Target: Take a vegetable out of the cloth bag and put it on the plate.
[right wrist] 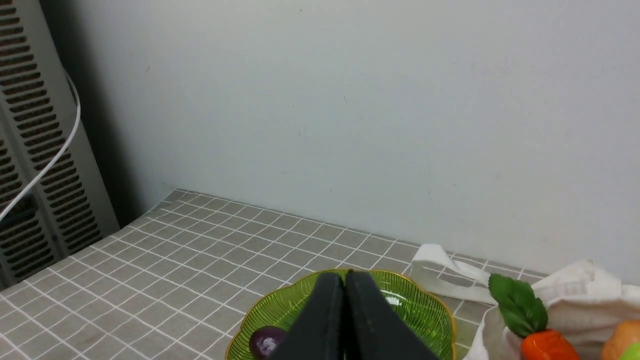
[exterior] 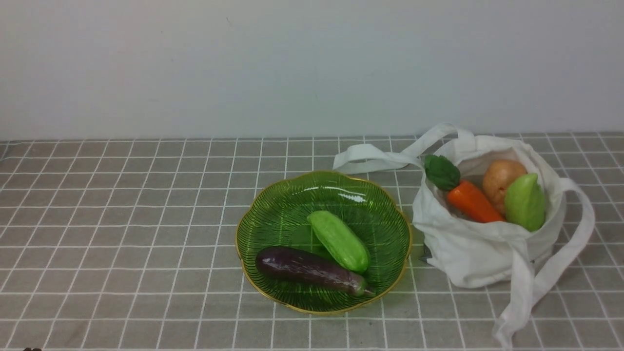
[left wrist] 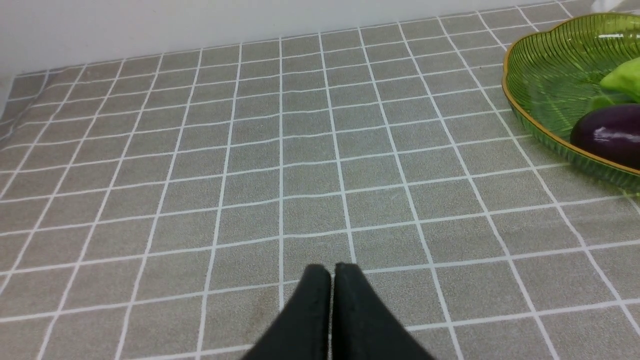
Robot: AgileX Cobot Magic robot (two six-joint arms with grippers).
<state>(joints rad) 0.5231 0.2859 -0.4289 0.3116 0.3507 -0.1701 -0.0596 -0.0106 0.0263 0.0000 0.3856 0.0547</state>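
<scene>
Left tool and right tool are each seen with fingers pressed together, empty (neither shows in the front view). A carrot, a potato and a pale green gourd are lodged in the open bag, slumped at the counter's right. Just left of it the plate is set, with a cucumber and an eggplant laid side by side in it.
</scene>
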